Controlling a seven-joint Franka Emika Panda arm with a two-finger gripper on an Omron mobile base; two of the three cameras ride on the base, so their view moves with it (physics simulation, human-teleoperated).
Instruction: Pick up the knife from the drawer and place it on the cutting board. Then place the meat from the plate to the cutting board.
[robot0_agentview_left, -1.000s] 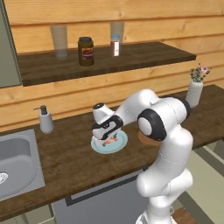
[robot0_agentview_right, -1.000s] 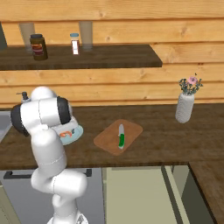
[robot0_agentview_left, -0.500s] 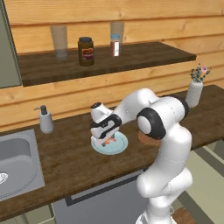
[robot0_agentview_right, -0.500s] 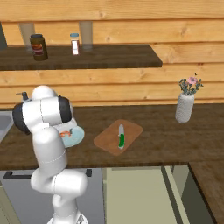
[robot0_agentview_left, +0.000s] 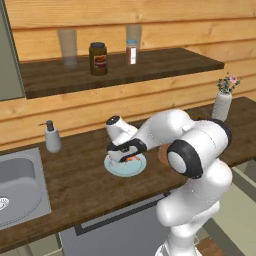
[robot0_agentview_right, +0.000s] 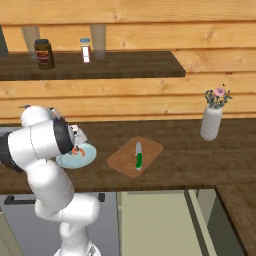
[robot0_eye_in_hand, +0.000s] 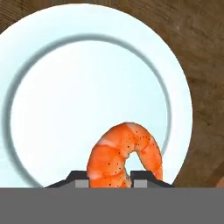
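On the light blue plate (robot0_eye_in_hand: 65, 109) lies the orange-red curled meat (robot0_eye_in_hand: 127, 148). My gripper (robot0_eye_in_hand: 109, 177) stands low over the plate (robot0_agentview_left: 120, 172) with its two fingertips pressed against one limb of the meat (robot0_agentview_left: 132, 159), shut on it. To the right of the plate (robot0_agentview_right: 87, 159) lies the reddish-brown cutting board (robot0_agentview_right: 122, 160), and the green-handled knife (robot0_agentview_right: 138, 156) rests on it. The pale drawer (robot0_agentview_right: 155, 220) stands pulled out below the counter edge.
A sink (robot0_agentview_left: 15, 185) and a soap dispenser (robot0_agentview_left: 51, 136) are at the left of the counter. A white vase with flowers (robot0_agentview_right: 211, 120) stands at the right. The wall shelf (robot0_agentview_left: 150, 62) carries a brown jar, two glasses and a shaker.
The jaws have closed from wide open onto the meat on the plate. The arm has clearly moved and the knife stays on the board.
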